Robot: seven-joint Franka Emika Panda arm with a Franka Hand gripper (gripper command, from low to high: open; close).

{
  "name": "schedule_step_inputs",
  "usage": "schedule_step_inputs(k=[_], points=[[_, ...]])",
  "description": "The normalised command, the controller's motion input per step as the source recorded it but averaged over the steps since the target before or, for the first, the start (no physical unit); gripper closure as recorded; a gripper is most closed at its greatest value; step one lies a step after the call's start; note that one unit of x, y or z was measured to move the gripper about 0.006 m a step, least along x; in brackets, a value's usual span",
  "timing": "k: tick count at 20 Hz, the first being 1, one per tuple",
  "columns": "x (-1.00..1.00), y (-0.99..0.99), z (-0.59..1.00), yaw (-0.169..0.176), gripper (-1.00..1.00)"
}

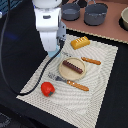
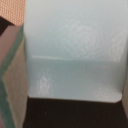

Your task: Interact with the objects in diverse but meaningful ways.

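A pale blue carton (image 2: 75,55) fills the wrist view at very close range. It shows in part in the exterior view below the white arm (image 1: 48,27), which hangs over the mat's far corner on the exterior view's left. My gripper's fingertips show in neither view, so I cannot tell whether they are open or shut. A red tomato (image 1: 47,89) sits on the mat's near side. The yellow-orange bread block (image 1: 80,42) lies at the mat's far side. A dark brown sausage (image 1: 73,66) rests on the tan plate (image 1: 64,70).
An orange-handled fork (image 1: 75,84) lies in front of the plate and an orange-handled knife (image 1: 91,61) beside it, all on a striped mat (image 1: 100,90). Two grey pots (image 1: 95,14) and a bowl (image 1: 125,17) stand at the back. A black cable (image 1: 30,85) trails over the mat.
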Motion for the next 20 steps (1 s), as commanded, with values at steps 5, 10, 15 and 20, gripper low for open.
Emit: schedule_step_inputs(k=[5, 10, 15, 20], points=[[-0.45, -0.15, -0.30, 0.009, 1.00], [-0.38, -0.04, -0.45, 0.001, 1.00], [-0.19, -0.01, -0.31, -0.001, 1.00], [0.35, 0.28, 0.46, -0.096, -1.00]])
